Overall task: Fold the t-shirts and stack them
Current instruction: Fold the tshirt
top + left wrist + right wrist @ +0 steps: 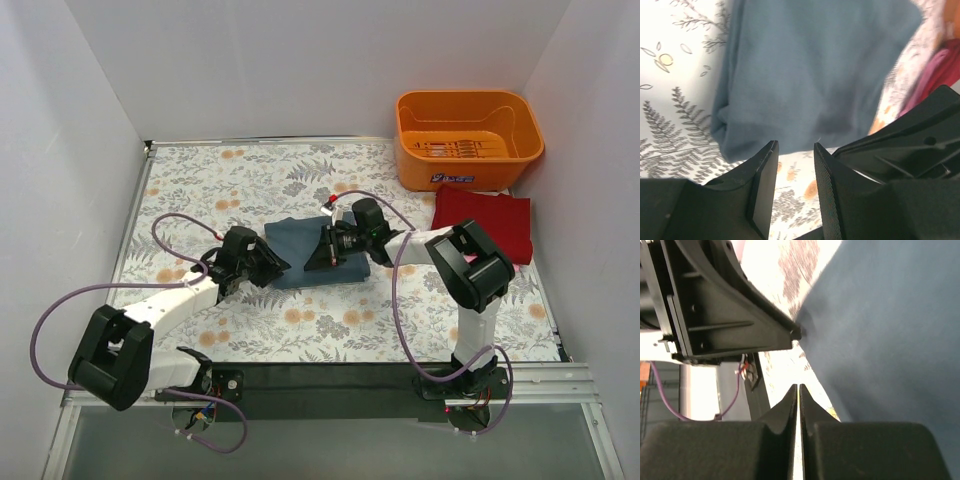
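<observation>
Bolted at the near table edge, the black-and-white left arm (150,310) and right arm (470,265) both extend inward over the floral-printed tablecloth (220,180); the folded slate blue-grey cloth t-shirt (300,250) lies flat at the middle of it as a rough rectangle.

The left gripper (796,145) sits low at the shirt's left near corner; its fingers (765,185) stand a narrow gap apart and hold nothing; the shirt's edge lies just beyond the fingertips; whether they touch cannot be told.

The right gripper (799,387) sits over the shirt's right part; its fingers (780,415) are pressed together, with only a thin slit of light between them, and hold nothing; blue-grey cloth fills the right side of the right wrist view, just beside the fingertips.

The folded dark red cloth t-shirt (485,222) lies flat at the table's right side, well apart from both grippers and just in front of the orange plastic basket (468,135); the basket stands in the far right corner.

A strip of pink cloth (927,75) shows beside red cloth at the right edge of the left wrist view; it is too blurred to identify.
</observation>
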